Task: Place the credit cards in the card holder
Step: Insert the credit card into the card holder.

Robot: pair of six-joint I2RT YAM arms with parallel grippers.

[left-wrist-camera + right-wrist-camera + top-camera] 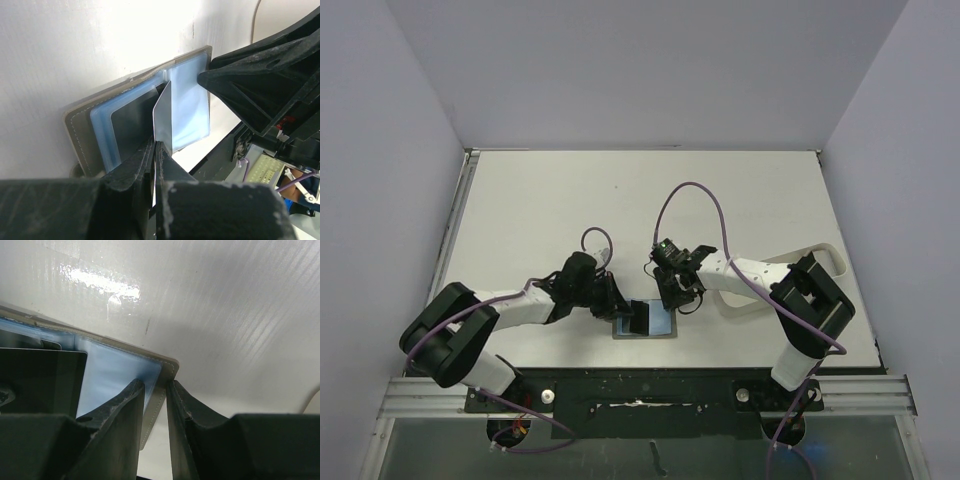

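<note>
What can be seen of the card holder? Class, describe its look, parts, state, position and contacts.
The card holder lies open and flat on the white table, near its front edge between both arms. Outside it is grey-olive with a stitched rim; inside, glossy light blue pockets. A dark card shows in one half. The right pincer clamps its outer edge; the left pincer holds a black card upright at the fold.
</note>
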